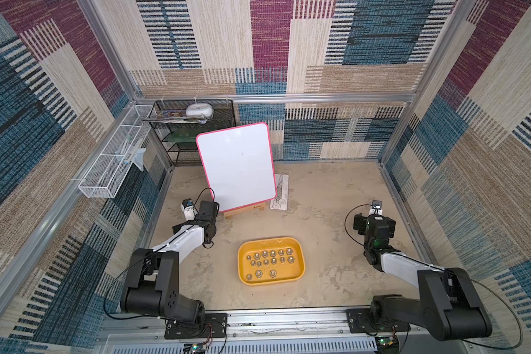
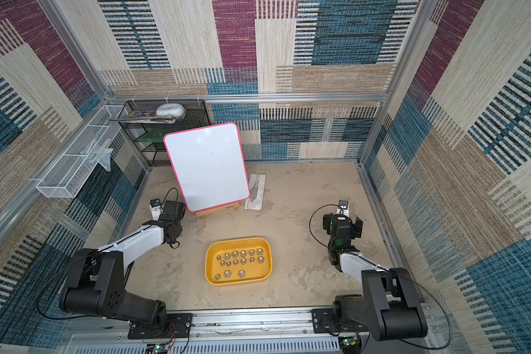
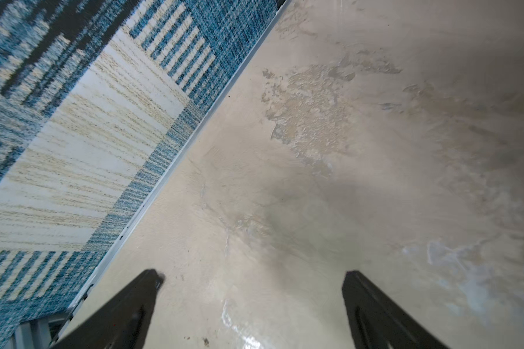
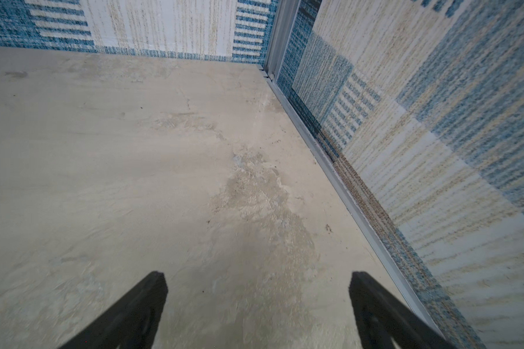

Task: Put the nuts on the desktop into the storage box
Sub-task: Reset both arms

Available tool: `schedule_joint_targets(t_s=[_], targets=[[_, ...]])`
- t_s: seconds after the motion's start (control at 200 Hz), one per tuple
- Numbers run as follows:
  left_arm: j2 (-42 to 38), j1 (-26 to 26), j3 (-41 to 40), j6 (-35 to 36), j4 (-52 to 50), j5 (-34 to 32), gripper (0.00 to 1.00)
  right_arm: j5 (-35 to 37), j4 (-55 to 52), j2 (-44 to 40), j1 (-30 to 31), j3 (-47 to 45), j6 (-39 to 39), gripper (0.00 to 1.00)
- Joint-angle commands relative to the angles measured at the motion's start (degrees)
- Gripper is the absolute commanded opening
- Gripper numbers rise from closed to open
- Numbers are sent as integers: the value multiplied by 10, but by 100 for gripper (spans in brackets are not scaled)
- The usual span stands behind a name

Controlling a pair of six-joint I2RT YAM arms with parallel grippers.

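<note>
Nuts point(image 1: 270, 260): fifteen by my count, all lying inside the storage box point(image 1: 290, 275). They are sitting in two rows of six, with three looser ones nearer the robot.
Storage box: resting flat on the counter point(image 1: 325, 214), in the middle between the two arms.
Left gripper point(image 3: 251, 276): fingers point(image 3: 133, 311) standing wide apart and gripping nothing. It is hanging over stained counter close to the left wall rail, near the whiteboard point(image 1: 236, 168).
Right gripper point(image 4: 257, 278): fingers point(image 4: 375, 311) spread just as wide, also gripping nothing. It is pointing mostly forward over bare counter by the right wall.
Nuts versus fingers: the nuts are sitting well apart from both pairs of fingers, and each wrist view is showing only counter and wall.
</note>
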Motion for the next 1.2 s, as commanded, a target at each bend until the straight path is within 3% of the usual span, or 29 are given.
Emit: schedule_joint_targets(t_s=[0.0, 0.15, 0.285, 0.396, 0.501, 0.546, 0.746, 0.886, 0.936, 1.027, 1.197], targets=[[-11, 4, -34, 73, 164, 22, 100, -38, 139, 40, -9, 1, -10, 99], [-21, 33, -78, 119, 291, 123, 99, -70, 110, 96, -19, 56, -32, 99], [-9, 64, -97, 123, 358, 191, 98, -128, 121, 73, -36, 35, -30, 99], [8, 69, -78, 142, 346, 240, 99, -153, 110, 67, -37, 34, -25, 99], [4, 66, -99, 174, 390, 299, 100, -234, 123, 48, -36, 16, 7, 99], [2, 65, -109, 180, 408, 312, 100, -268, 118, 48, -36, 23, -9, 99], [4, 65, -128, 203, 444, 367, 100, -266, 178, 100, -41, 21, -5, 99], [25, 65, -184, 218, 581, 396, 100, -239, 361, 113, -41, -71, 11, 99], [16, 64, -170, 214, 532, 397, 100, -248, 325, 103, -41, -60, 3, 99], [18, 64, -171, 215, 537, 398, 100, -268, 280, 112, -42, -31, -3, 99], [17, 64, -174, 215, 544, 397, 100, -269, 285, 112, -43, -35, -1, 99]])
